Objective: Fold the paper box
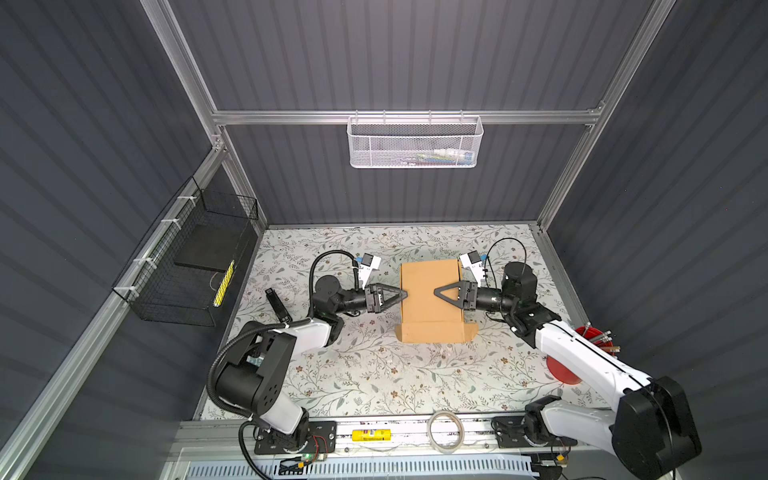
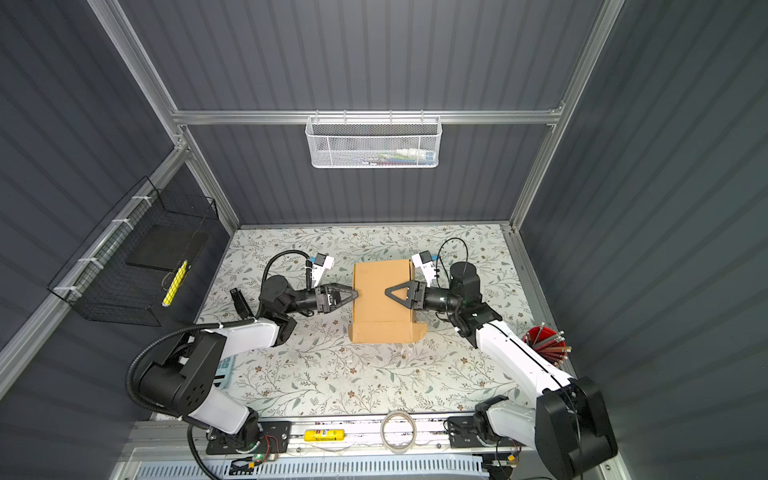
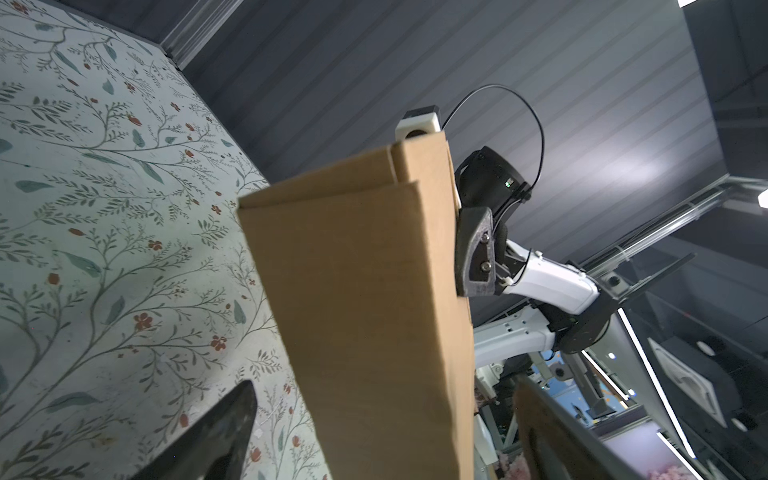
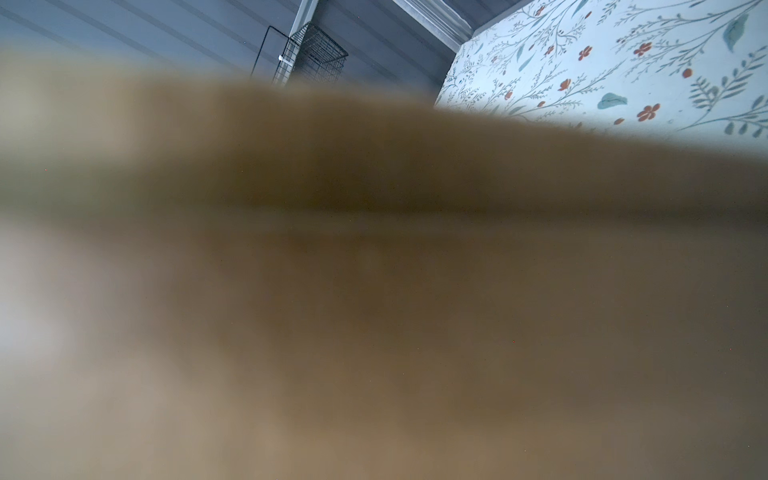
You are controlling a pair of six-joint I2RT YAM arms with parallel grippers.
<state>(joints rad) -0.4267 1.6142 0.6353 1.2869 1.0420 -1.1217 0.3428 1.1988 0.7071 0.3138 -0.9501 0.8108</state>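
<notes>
Blurred paper box [image 4: 374,291] fills right wrist view; both top views put it mid-frame above floral table [image 1: 374,374]. Left wrist view: left gripper [image 1: 404,293] wide open, astride box wall. Finger of right gripper [image 1: 436,292] lies on top panel; grip unclear.

Clear in front, blocked at both sides
Bare table [image 1: 374,374] lies before the paper box [image 1: 430,307]; the left gripper [image 1: 403,294] and right gripper [image 1: 437,292] close off its flanks.
</notes>
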